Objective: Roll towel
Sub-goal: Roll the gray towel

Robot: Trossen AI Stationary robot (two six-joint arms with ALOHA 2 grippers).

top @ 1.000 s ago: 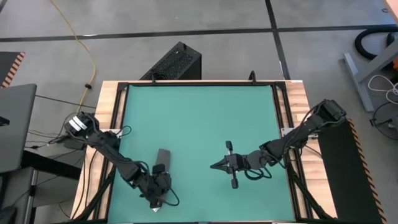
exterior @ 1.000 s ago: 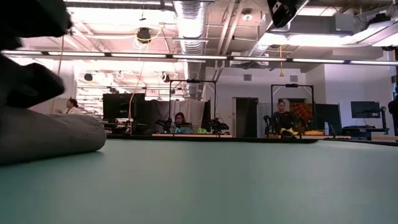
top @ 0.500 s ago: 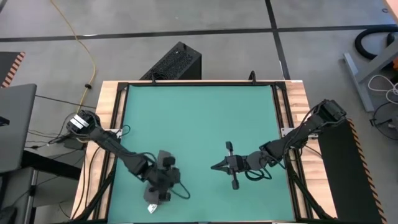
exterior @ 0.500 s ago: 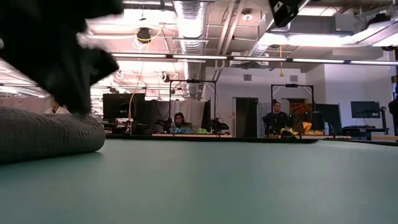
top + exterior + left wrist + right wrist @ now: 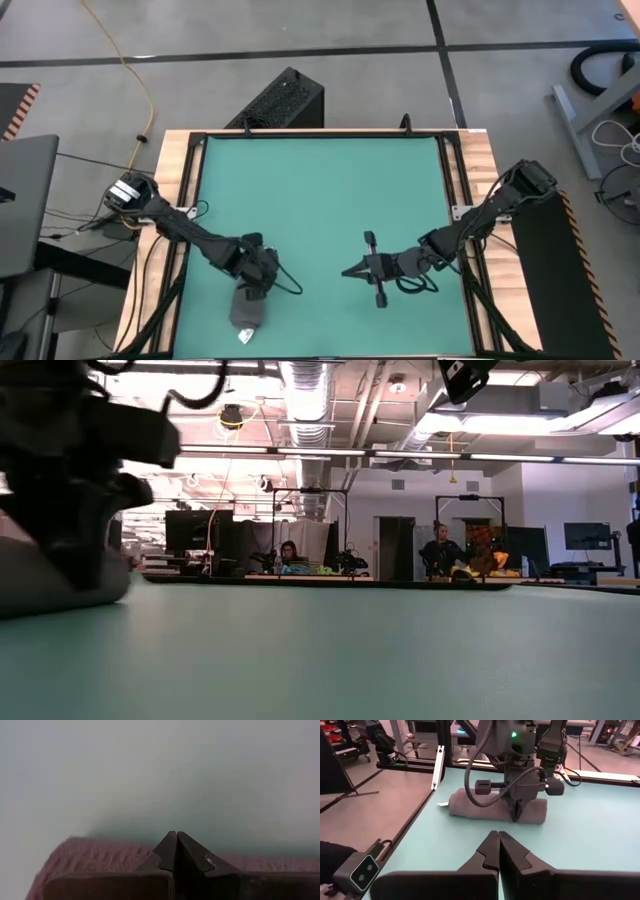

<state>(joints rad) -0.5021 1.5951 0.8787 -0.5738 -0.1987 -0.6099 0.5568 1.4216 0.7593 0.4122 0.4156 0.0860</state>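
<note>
Towel: we see the towel (image 5: 247,307) rolled into a grey bundle, lying on the green mat (image 5: 320,190) directly under our left gripper (image 5: 258,283).
Left gripper: fingers pressed together, tips down on the roll's end.
Right gripper (image 5: 347,271): fingers pressed together, empty, well apart from the towel.

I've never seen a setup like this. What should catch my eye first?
Probably the dark grey cloth towel, rolled into a log near the front-left edge of the big green mat. The left claw, fingers shut, presses down on one end of it. The right claw, also shut, waits apart over bare mat.
</note>
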